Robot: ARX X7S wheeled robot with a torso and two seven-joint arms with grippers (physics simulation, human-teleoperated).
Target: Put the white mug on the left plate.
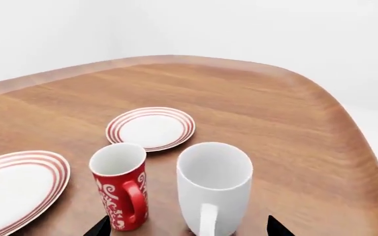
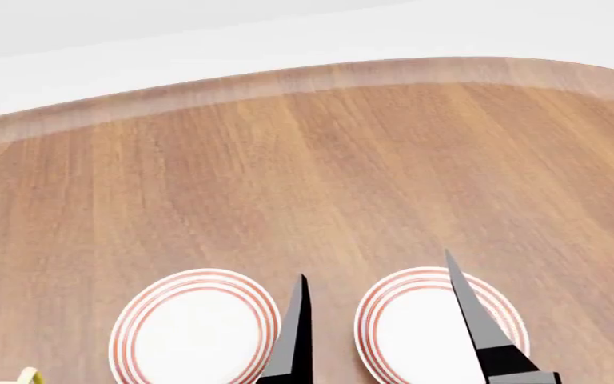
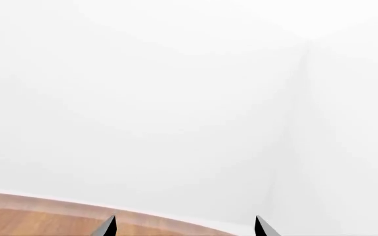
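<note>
My left tool (image 1: pixel 187 227) is spread wide, its two dark tips poking in at the edge of the left wrist view with nothing clamped between them. Right in the gap, straight ahead of the tips, stands the white mug (image 1: pixel 214 189), upright, its loop handle turned back toward me. I can't tell whether either tip touches it; the mug looks free on the bench (image 1: pixel 274 123). Just beside the mug, close against one tip, stands the red mug (image 1: pixel 120 189) with white swirls, upright too, handle also facing me, a narrow gap between the two mugs. Beyond both, further out from the tool, lies a red-ringed plate (image 1: pixel 151 128), flat and bare. Off past the red mug, nearer my side, a second ringed plate (image 1: pixel 17 189) is cut by the frame edge.

Which of these is the left plate I can't settle from the wrist alone. From the head view, the left plate (image 2: pixel 195 332) lies flat and bare, with no mug on it, and the other plate (image 2: pixel 419 332) sits beside it, apart. My right tool (image 2: pixel 376 278) shows there as two dark fingers spread well apart, one between the plates, one over the right-hand plate, holding nothing. In the right wrist view its tips (image 3: pixel 185 225) point past the bench rim (image 3: pixel 38 211) at blank white wall.
</note>
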